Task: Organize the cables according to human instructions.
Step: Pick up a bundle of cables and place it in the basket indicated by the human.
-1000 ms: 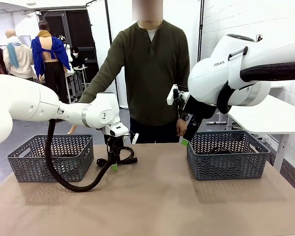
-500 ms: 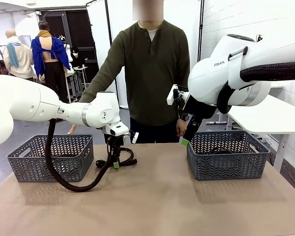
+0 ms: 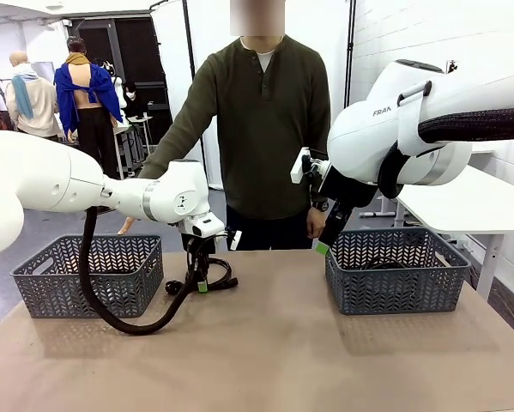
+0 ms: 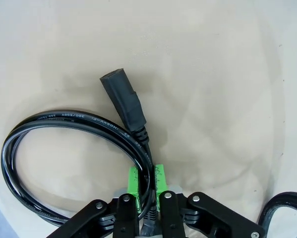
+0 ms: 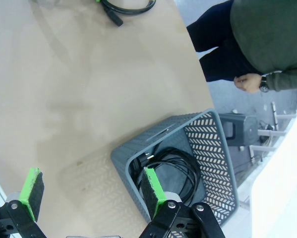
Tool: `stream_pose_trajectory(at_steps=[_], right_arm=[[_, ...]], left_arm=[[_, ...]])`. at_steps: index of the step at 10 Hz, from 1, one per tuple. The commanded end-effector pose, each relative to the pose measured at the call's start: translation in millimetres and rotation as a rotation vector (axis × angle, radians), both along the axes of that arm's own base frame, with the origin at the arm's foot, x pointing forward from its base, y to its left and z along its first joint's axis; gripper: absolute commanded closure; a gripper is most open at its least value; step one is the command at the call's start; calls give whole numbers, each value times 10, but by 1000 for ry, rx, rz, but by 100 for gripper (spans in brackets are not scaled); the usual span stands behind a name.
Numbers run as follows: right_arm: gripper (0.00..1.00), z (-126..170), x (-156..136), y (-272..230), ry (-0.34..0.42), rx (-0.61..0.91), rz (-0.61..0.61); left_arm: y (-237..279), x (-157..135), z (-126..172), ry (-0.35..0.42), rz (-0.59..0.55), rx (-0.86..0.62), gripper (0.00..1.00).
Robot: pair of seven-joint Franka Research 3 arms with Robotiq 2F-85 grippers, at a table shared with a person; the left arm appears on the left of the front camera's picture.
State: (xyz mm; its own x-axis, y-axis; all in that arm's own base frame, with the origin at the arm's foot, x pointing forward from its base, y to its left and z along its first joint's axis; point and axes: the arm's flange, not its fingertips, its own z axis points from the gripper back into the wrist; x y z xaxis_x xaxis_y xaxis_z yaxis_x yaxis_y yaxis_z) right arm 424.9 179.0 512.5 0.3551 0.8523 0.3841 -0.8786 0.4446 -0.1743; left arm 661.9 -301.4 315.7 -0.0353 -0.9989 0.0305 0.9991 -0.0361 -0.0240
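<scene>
On the tan tabletop between the two grey plastic baskets (image 3: 89, 273), a coiled black power cord (image 4: 64, 129) is pinched just behind its plug by the left gripper (image 4: 145, 179), plug pointing away from the fingers. The right gripper (image 5: 91, 191) is held wide open above the right-hand basket (image 5: 207, 144), where more cable is seen, so the left arm is judged nearer.

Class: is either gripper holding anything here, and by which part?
The left gripper is shut on the coiled cable on the table, pinching the cord just behind its plug. The right gripper is open, holding nothing.
</scene>
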Motion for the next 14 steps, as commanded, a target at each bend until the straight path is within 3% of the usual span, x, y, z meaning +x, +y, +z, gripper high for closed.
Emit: stream_pose_trajectory(at_steps=[1, 2, 7, 11, 14], right_arm=[[0, -14, -2, 1, 1, -2, -4], [0, -14, -2, 1, 1, -2, -4], [0, -14, -2, 1, 1, -2, -4], [0, -14, -2, 1, 1, -2, -4], [0, -14, -2, 1, 1, -2, -4]], left_arm=[[-7, 36, 82, -59, 16, 46, 100], [-21, -1, 220, -151, 19, 7, 100], [-70, -163, 1000, -156, -5, 5, 100], [71, -577, 1834, -190, -37, 2, 100], [356, -824, 2257, -240, -59, 38, 100]])
